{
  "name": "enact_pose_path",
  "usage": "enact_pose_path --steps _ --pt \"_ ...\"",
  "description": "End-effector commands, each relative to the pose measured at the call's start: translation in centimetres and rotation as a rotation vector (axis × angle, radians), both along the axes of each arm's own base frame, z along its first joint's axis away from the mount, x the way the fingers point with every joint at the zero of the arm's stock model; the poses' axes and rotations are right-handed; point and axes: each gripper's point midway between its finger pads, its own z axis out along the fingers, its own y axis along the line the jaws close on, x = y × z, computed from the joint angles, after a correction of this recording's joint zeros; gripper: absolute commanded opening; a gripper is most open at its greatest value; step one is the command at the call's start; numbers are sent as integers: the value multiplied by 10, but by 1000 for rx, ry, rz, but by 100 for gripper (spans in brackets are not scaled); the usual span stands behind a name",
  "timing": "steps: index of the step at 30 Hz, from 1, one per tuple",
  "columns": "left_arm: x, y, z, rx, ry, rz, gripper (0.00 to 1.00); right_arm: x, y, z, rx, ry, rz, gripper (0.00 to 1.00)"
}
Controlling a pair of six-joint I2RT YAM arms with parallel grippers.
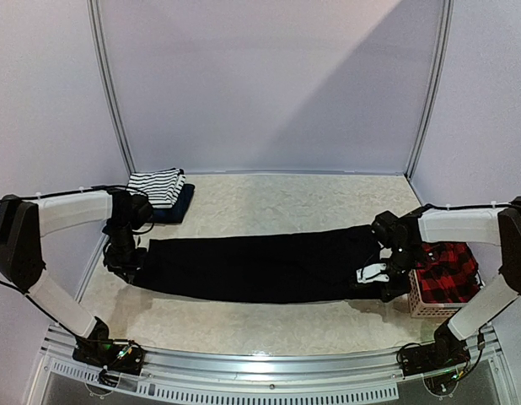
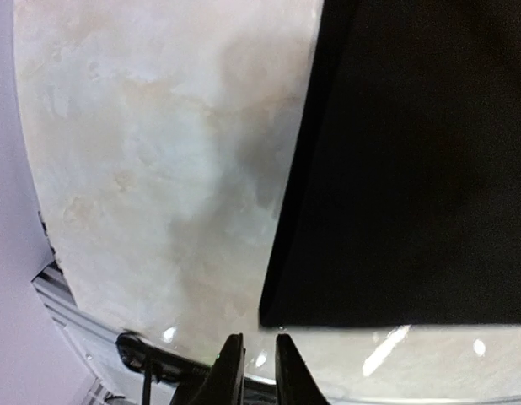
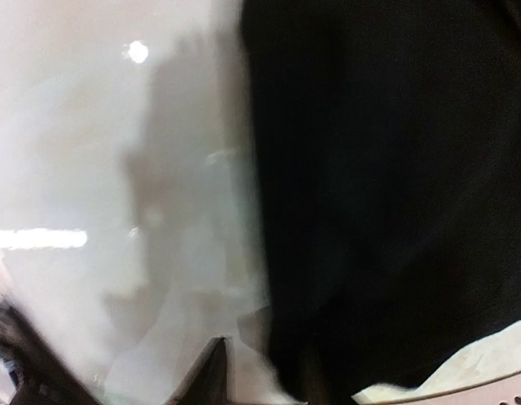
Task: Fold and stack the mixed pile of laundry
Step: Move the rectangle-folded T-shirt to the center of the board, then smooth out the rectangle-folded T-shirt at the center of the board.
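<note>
Your left fingers (image 2: 238,380) are nearly closed and empty, just off a corner of the black shirt (image 1: 260,266). Whether the right fingers (image 1: 372,274) grip its other end, I cannot tell. It lies stretched on the desk (image 1: 269,202) between them. It is likely limp and light, so pinch both layers at the corners.

The right wrist view is smeared. The right end effector (image 3: 260,373) shows only as two dark finger stubs cut by the bottom edge, and whether they pinch the hem of the black shirt (image 3: 387,186) cannot be told. The shirt runs off the top and right edges there.

In the left wrist view the left end effector (image 2: 259,371) shows only its fingertips (image 2: 233,371), cut off at the bottom.

From above, both sets of fingers are too small and dark to make out. The striped tank top (image 1: 157,186) covers most of the navy piece (image 1: 181,207). The plaid shirt (image 1: 446,268) and the right arm hide most of the pink basket (image 1: 422,305).
</note>
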Motion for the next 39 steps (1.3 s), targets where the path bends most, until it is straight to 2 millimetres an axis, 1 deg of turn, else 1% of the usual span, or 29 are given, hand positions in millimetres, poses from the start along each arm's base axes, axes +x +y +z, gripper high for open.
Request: enact_pose_path --steps 1,3,4,6,7,10,11,13,14,15,17,20,22,24,25,29,33,35,36,39 --pt "-6 12 36 59 19 -14 21 -26 6 44 77 55 25 42" --pt "6 4 54 40 -31 -50 23 -24 16 71 144 33 35 53" --pt "19 -7 66 22 -81 -89 23 -20 22 83 177 8 37 55" --pt "41 -30 85 4 -170 -183 24 -6 32 96 222 -37 25 57" --pt "52 -47 90 -16 -211 -238 24 4 37 99 236 -66 3 57" --pt "79 -107 99 -141 -346 -387 25 35 48 94 255 -83 -113 54" --pt "85 -127 100 -189 -386 -416 25 47 50 88 255 -64 -159 53" --pt "94 -165 102 -291 -451 -443 25 71 55 89 294 -44 -267 52" --pt "99 -180 103 -323 -483 -455 25 79 56 84 298 -15 -329 52" --pt "101 -193 104 -356 -507 -466 25 87 57 84 309 -3 -375 52" --pt "104 -218 102 -409 -544 -497 26 96 60 81 317 30 -426 53" --pt "105 -247 92 -460 -553 -540 26 106 59 67 284 55 -476 54" --pt "100 -265 85 -471 -544 -583 26 111 59 56 261 75 -515 55" --pt "91 -285 80 -502 -526 -641 26 115 59 47 248 96 -542 55" --pt "87 -292 78 -501 -519 -669 26 116 58 40 235 106 -553 54" --pt "74 -308 70 -487 -491 -739 26 121 56 25 205 121 -588 54" --pt "66 -313 64 -486 -475 -758 26 122 55 16 186 136 -601 51" --pt "68 -311 62 -462 -483 -754 26 121 55 15 181 142 -604 48" --pt "68 -312 61 -461 -481 -755 26 122 55 14 178 142 -605 44" --pt "66 -312 57 -456 -473 -755 25 122 56 15 176 152 -604 26"
